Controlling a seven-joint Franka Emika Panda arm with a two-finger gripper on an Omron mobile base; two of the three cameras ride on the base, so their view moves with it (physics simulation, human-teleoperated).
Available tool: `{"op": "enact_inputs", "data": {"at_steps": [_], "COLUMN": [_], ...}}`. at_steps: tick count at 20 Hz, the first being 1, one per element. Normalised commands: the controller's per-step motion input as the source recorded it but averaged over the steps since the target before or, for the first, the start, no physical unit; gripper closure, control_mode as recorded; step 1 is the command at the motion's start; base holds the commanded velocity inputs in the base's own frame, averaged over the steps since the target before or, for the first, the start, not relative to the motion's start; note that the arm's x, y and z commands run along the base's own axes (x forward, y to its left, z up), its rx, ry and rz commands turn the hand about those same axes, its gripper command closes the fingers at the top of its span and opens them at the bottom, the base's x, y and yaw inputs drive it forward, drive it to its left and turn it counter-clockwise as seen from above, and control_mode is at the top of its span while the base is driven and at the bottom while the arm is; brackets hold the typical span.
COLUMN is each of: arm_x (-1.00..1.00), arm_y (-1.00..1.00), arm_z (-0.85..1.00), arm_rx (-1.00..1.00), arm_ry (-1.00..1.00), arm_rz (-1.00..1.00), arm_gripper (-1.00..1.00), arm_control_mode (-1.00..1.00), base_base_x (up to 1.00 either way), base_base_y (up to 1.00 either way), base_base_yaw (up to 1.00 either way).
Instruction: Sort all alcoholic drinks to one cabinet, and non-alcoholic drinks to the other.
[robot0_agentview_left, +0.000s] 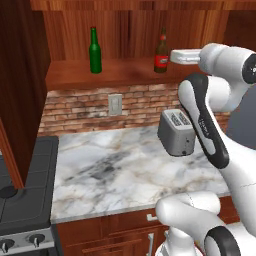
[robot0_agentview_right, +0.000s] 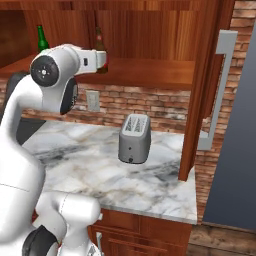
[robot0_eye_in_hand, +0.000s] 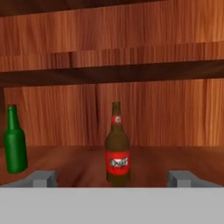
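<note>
On the open cabinet shelf (robot0_agentview_left: 75, 75) above the desk (robot0_agentview_left: 125, 170) stand the 2 alcoholic drinks: the green bottle (robot0_agentview_left: 95, 51) to the left and the brown bottle (robot0_agentview_left: 161, 52) to the right, well apart, both upright; the pincer (robot0_eye_in_hand: 111, 178) hangs level in front of the brown bottle, its tips spread wide on either side and touching nothing, so it is released and empty; the brown bottle stands free on the shelf board, just beyond the tips in the hand view.

My reading is that the brown bottle is set down and the step in hand is to back away cleanly; to do that well, draw the hand straight back along its own line, toward the near edge of the shelf, keeping the tips as wide as they are so that neither brushes the glass; avoid any sideways swing until the tips are clear of the shelf edge, since a tall narrow bottle tips easily; avoid lifting too, as a higher shelf board sits close above the bottle neck; the toaster (robot0_agentview_left: 176, 132) below on the desk is far enough down to be no obstacle.

As for writing, the brown bottle carries a red label with a pale mark that looks like lettering, and a small red band at the neck, but both are too blurred to read; the green bottle shows no label.
</note>
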Motion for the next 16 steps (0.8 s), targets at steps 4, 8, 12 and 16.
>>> {"op": "enact_inputs", "data": {"at_steps": [4, 8, 12, 16], "arm_x": [-1.0, -1.0, -1.0, -1.0], "arm_y": [-0.02, -0.02, -0.05, -0.07], "arm_z": [0.0, 0.0, -0.04, -0.15], "arm_rx": [0.0, 0.0, 0.0, 0.0], "arm_ry": [0.18, 0.18, 0.21, 0.25], "arm_rz": [0.0, 0.0, 0.0, 0.0], "arm_gripper": [-1.0, -1.0, -1.0, -1.0], "arm_control_mode": [-1.0, -1.0, -1.0, -1.0], "base_base_x": [0.0, 0.0, 0.0, 0.0], "base_base_y": [0.0, 0.0, 0.0, 0.0], "base_base_yaw": [0.0, 0.0, 0.0, 0.0]}}
